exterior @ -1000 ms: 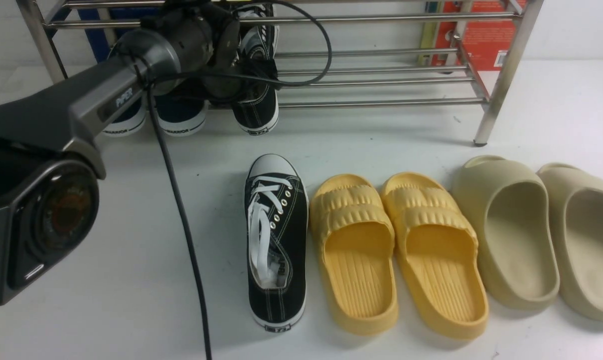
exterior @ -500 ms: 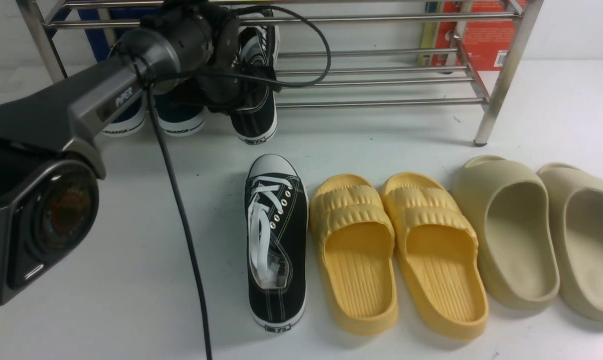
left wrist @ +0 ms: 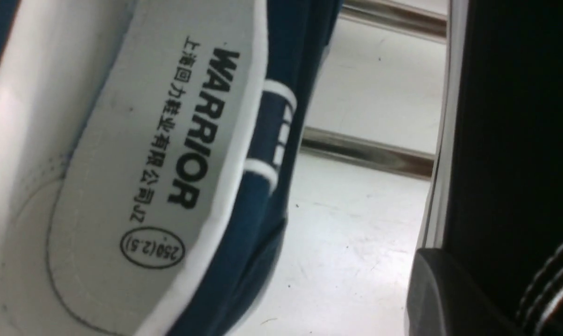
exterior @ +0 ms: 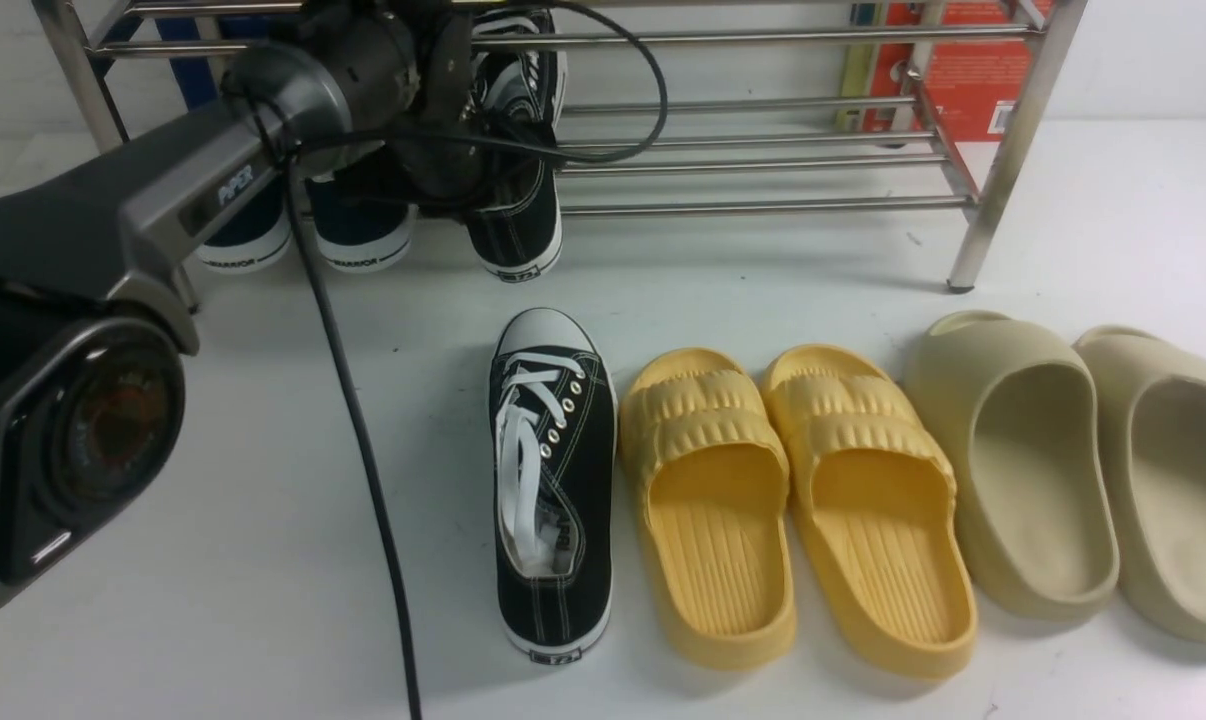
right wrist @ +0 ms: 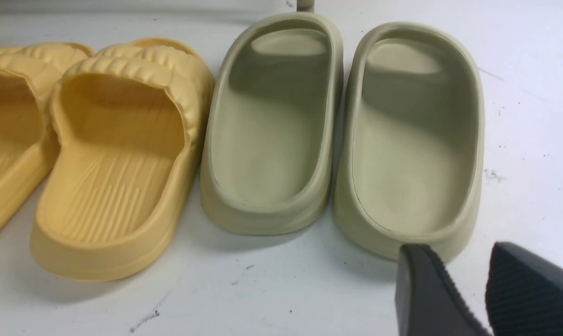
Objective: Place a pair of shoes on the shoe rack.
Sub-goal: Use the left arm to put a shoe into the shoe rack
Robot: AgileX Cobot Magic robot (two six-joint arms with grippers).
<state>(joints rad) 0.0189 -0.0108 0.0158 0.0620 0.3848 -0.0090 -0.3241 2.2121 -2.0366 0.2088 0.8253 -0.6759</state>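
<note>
One black canvas sneaker (exterior: 551,480) with white laces lies on the white floor, toe toward the silver shoe rack (exterior: 763,207). The other black sneaker (exterior: 518,225) is at the rack's lower shelf, heel toward me and hanging over the front bar, next to two navy sneakers. My left gripper (exterior: 483,130) is there, mostly hidden behind its own wrist. In the left wrist view one finger (left wrist: 445,289) presses against the sneaker's black canvas (left wrist: 510,140). My right gripper (right wrist: 454,254) is open and empty, just by the heel of a beige slide.
Two navy sneakers (exterior: 363,235) sit on the rack's left end; one insole (left wrist: 160,163) fills the left wrist view. Yellow slides (exterior: 708,500) and beige slides (exterior: 1033,470) lie right of the floor sneaker. A red box (exterior: 973,70) stands behind the rack. A black cable (exterior: 363,430) hangs across.
The left arm has shifted a little to the left at the rack. The held black sneaker dipped, then rose slightly. The rest has not moved.
</note>
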